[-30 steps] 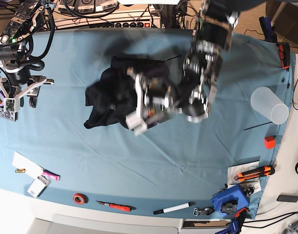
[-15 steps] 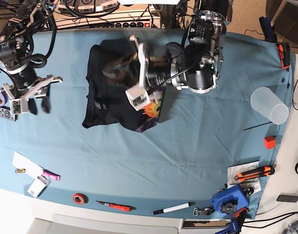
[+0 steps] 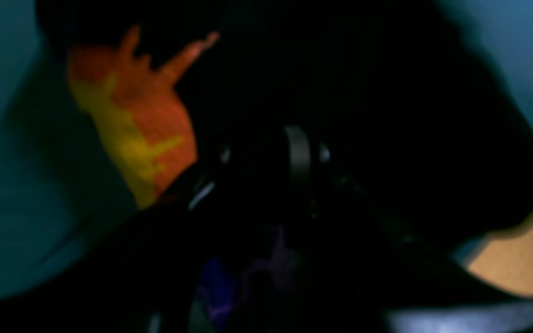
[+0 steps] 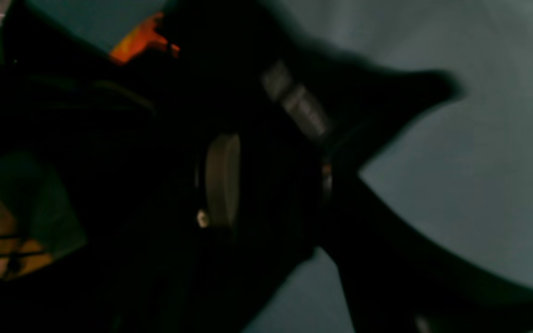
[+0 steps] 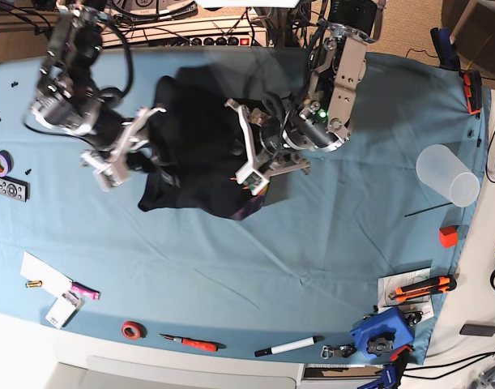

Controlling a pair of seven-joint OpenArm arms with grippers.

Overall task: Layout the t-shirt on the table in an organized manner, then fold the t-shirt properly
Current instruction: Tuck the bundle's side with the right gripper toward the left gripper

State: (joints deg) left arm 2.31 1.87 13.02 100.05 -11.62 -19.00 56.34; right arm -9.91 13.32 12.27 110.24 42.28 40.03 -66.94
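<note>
T-shirt (image 5: pixel 194 154) (one, bunched) on table (image 5: pixel 328 243), two grippers, left (image 5: pixel 249 158) jaws gripping it, right (image 5: pixel 127 150) jaws unclear

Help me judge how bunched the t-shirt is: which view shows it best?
The base view: the whole t-shirt lies crumpled on the table between both arms. The left wrist view shows blurred black fabric with orange print; the right wrist view shows dark folds and a grey tag.

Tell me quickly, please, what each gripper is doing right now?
Left gripper: over the t-shirt at its right edge; a grip cannot be told.
Right gripper: at the shirt's left edge, fingers apparently spread; whether it holds fabric cannot be told.
</note>
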